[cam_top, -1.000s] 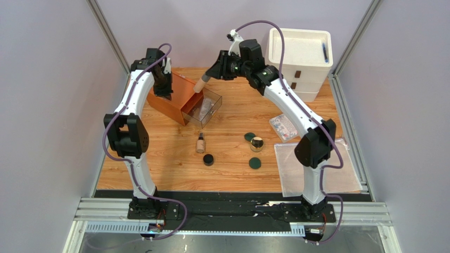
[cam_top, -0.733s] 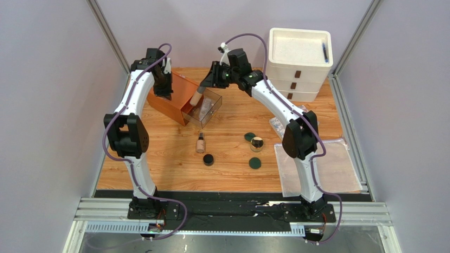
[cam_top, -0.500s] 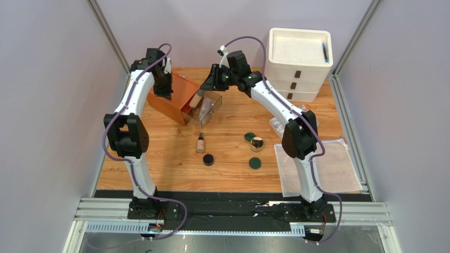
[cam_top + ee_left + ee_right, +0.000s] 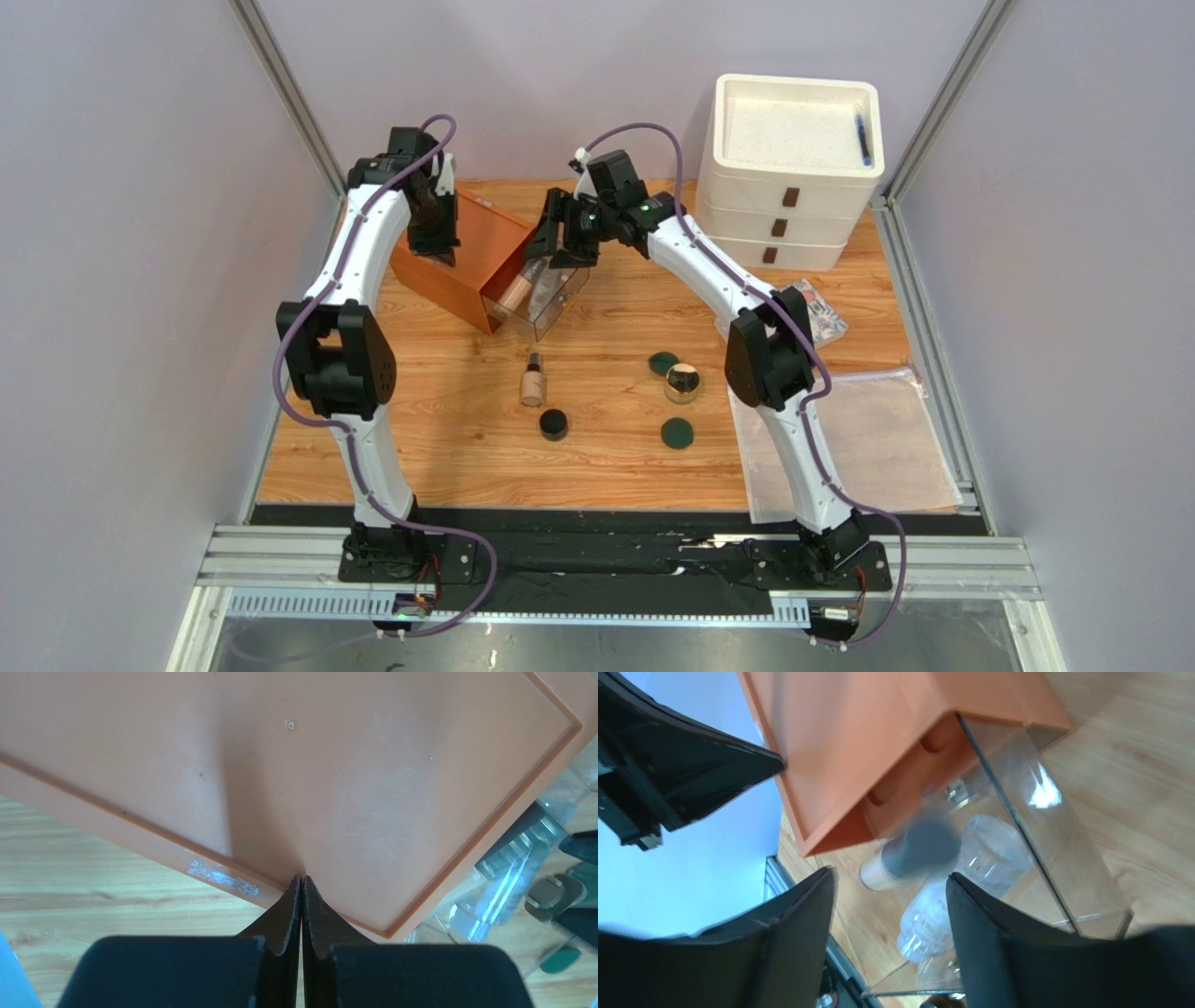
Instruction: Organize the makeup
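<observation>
Two grippers you are running: left gripper (image 4: 302, 880) is sitting fingers-together on orange box (image 4: 316, 763), right gripper (image 4: 889, 876) is hanging fingers-apart over beige bottle (image 4: 910, 854).

I see my left pincer (image 4: 302, 885) closed, its tips at the near edge of the orange box (image 4: 316, 763). The clear drawer (image 4: 495, 889) is on the right, the wooden counter (image 4: 70, 882) on the left.

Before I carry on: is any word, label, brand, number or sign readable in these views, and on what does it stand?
No text can be read in any view.
printed packet: colourful print, too small to read.
foundation bottle on the table: any label is too small to read.
orange box: a scuffed pale patch near its edge, no letters.
</observation>
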You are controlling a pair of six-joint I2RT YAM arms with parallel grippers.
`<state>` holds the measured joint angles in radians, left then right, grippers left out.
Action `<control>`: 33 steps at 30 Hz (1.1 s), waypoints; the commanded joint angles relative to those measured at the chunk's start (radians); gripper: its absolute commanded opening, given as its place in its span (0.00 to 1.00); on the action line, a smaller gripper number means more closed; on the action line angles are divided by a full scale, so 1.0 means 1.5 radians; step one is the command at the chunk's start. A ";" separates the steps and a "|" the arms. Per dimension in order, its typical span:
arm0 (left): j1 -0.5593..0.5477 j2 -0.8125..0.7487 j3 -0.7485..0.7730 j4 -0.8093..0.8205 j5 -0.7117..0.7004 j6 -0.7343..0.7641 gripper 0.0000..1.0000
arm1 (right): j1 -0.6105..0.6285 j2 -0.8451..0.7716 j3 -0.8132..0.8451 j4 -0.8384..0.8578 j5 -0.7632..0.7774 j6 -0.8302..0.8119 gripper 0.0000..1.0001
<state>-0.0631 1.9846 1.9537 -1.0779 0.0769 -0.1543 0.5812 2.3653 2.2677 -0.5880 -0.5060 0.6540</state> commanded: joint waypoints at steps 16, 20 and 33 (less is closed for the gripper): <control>0.003 0.018 0.015 -0.045 -0.005 0.002 0.00 | 0.044 -0.260 -0.167 -0.081 0.140 -0.206 0.89; 0.003 0.019 0.024 -0.049 -0.005 0.002 0.00 | 0.086 -0.297 -0.263 -0.112 0.162 -0.266 0.88; 0.003 0.021 0.036 -0.057 0.012 -0.003 0.00 | 0.237 -0.276 -0.379 -0.103 0.297 -0.282 0.95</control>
<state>-0.0631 2.0006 1.9850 -1.1076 0.0792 -0.1547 0.9260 1.9179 1.6901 -0.7940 -0.1455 0.2043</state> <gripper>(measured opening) 0.000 0.980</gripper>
